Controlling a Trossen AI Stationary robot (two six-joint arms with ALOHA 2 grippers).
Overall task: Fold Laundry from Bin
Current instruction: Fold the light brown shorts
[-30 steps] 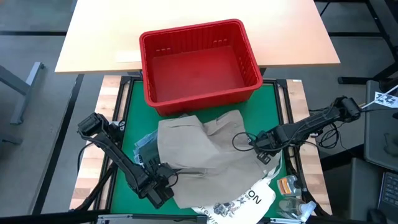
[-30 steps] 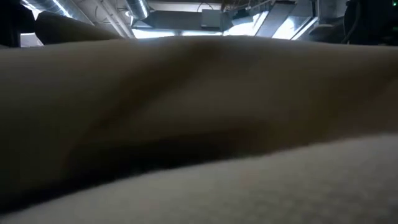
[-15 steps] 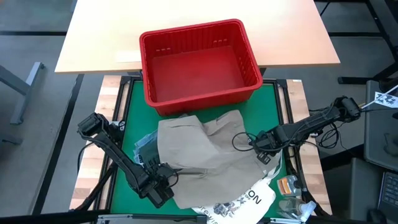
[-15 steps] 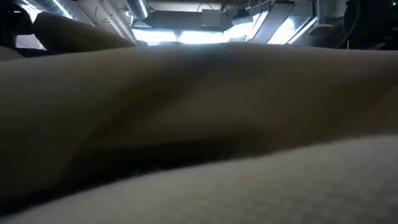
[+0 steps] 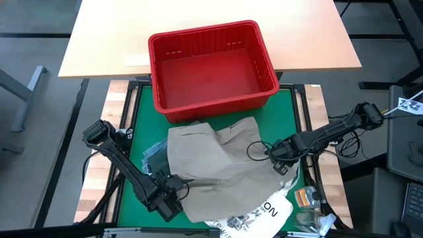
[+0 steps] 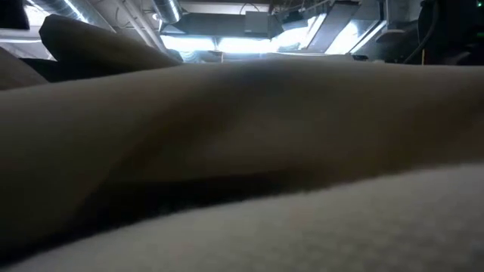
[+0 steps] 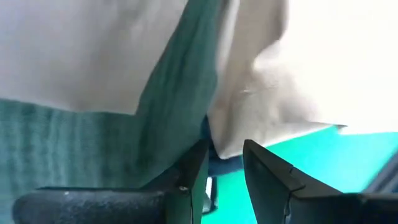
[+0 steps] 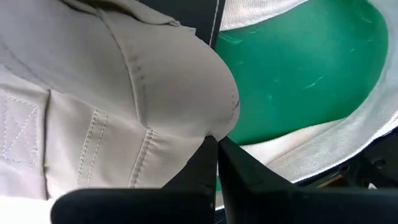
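Observation:
A khaki garment (image 5: 218, 165) lies crumpled on the green mat (image 5: 291, 109), just near of the red bin (image 5: 201, 30), whose inside shows bare. It fills the low view (image 6: 242, 136). My left gripper (image 5: 173, 197) stands open at the garment's near left corner, pointing down. A tip of the cloth's edge (image 7: 229, 148) dips toward the gap between its fingers (image 7: 225, 171). My right gripper (image 5: 281, 162) is shut at the garment's right edge. A dark green garment (image 5: 155, 155) sticks out from under the khaki one on the left. My left gripper has the khaki cloth's edge just above its open fingertips; whether it touches the cloth I cannot tell. My right gripper (image 8: 216, 142) pinches a rounded fold of the khaki garment (image 8: 214, 121) at its right edge, at the very tips of its fingers, coming from above. The rest of the garment rests on the mat.
A white tote bag (image 5: 261, 213) printed with dark letters lies at the near edge, partly under the khaki garment. Small bottles and packets (image 5: 307, 198) sit at the near right corner. A light wooden tabletop (image 5: 99, 39) lies beyond the bin.
In the low view, the khaki cloth has sunk a little on the side toward the table's left, baring a dark ridge behind it. Both arms have kept their places.

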